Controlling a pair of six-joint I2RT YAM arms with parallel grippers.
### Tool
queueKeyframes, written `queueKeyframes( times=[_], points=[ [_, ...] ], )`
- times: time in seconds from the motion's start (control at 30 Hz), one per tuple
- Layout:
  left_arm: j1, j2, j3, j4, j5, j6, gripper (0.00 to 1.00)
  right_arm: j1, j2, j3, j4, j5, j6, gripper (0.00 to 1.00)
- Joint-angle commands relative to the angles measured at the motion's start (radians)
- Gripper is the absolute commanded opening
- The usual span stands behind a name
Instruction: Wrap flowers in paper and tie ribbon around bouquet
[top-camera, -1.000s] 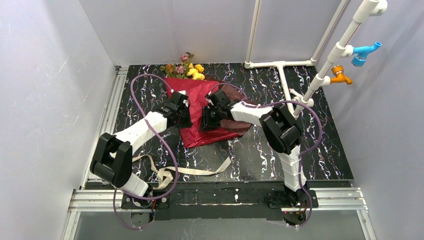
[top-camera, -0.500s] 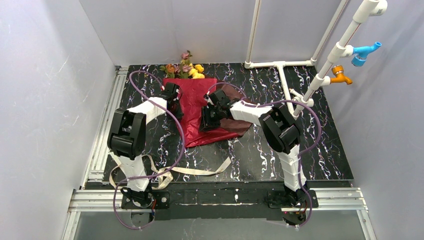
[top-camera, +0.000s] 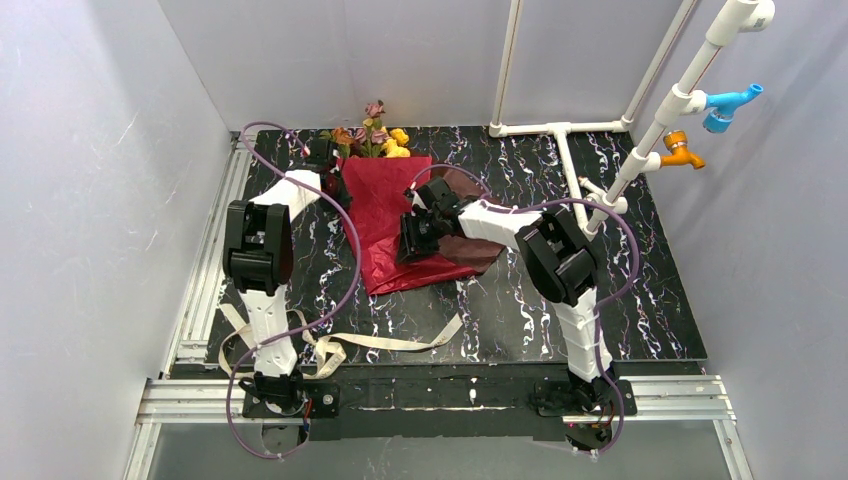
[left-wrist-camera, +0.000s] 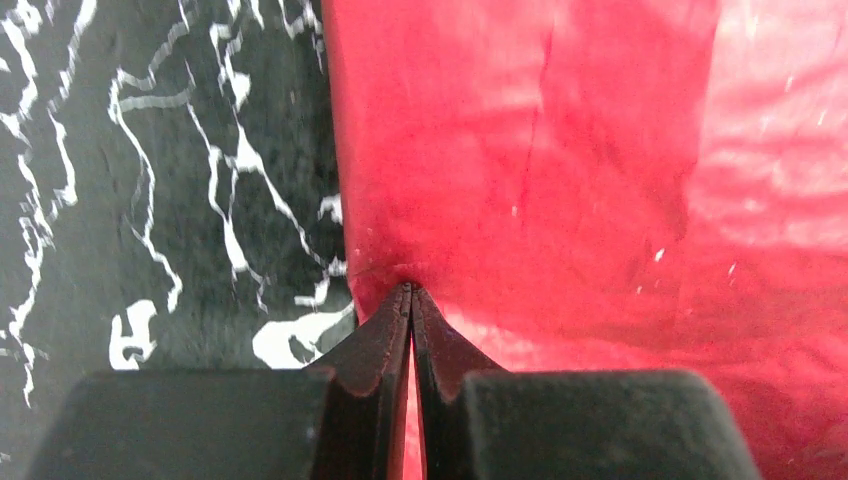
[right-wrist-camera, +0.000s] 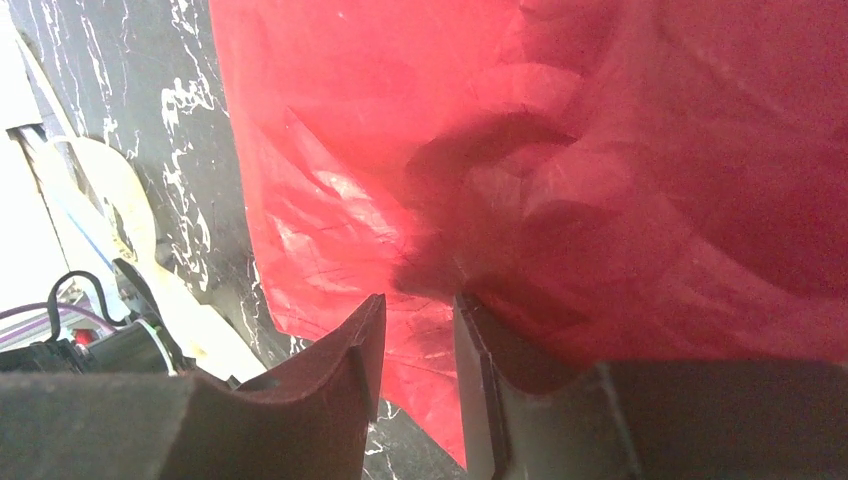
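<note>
Left arm has swung up and away from me. My left gripper (top-camera: 324, 162) was nearer me along the paper's left side a second ago, and now it's out at the sheet's far left edge. That side of the paper lies about as flat and wide as before.

The wrist view shows my left gripper (left-wrist-camera: 411, 290) clenched tight, with the tips on the paper just inside its edge. Bare table (left-wrist-camera: 150, 200) is to the left of the fingers and red sheet is ahead and to the right. The flowers (top-camera: 375, 135) sit just beyond that gripper, with their blooms poking past the paper's far edge.

My right gripper (top-camera: 408, 245) has hardly stirred. It's down on the middle of the sheet with its jaws about half apart. The tips (right-wrist-camera: 418, 300) are against a dark raised crease in the paper (right-wrist-camera: 600, 150). I can't tell whether they actually pinch that fold or only press on it.

I'd say I'm mid-wrap here, moving to the left flap for a fold across. The ribbon (top-camera: 400, 343) lies loose, closer to me than both grippers, and no tying has started yet.
</note>
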Motion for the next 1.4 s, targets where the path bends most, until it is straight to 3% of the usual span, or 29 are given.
queueKeyframes(
  times=[0.0,0.63,0.87,1.07,1.17,1.27,1.37],
  points=[
    [0.032,0.056,0.102,-0.035,0.012,0.011,0.03,0.006,0.058,0.022,-0.072,0.005,-0.043,0.40],
    [0.147,0.373,0.538,-0.110,0.077,-0.029,0.04,0.006,0.069,0.084,-0.147,-0.019,-0.080,0.41],
    [0.218,0.432,0.632,-0.117,0.096,-0.061,0.05,0.005,0.085,0.140,-0.178,-0.014,-0.077,0.41],
    [0.240,0.496,0.867,-0.213,0.166,-0.018,0.11,0.003,0.089,0.207,-0.221,-0.019,-0.065,0.42],
    [0.243,0.403,0.799,-0.196,0.187,-0.029,0.12,0.003,0.079,0.255,-0.252,-0.013,-0.067,0.43],
    [0.241,0.211,0.594,-0.120,0.250,-0.058,0.12,0.002,0.061,0.314,-0.288,0.009,-0.068,0.47],
    [0.224,0.035,0.415,-0.100,0.310,-0.086,0.12,-0.008,0.028,0.339,-0.311,0.014,-0.060,0.58]
  ],
)
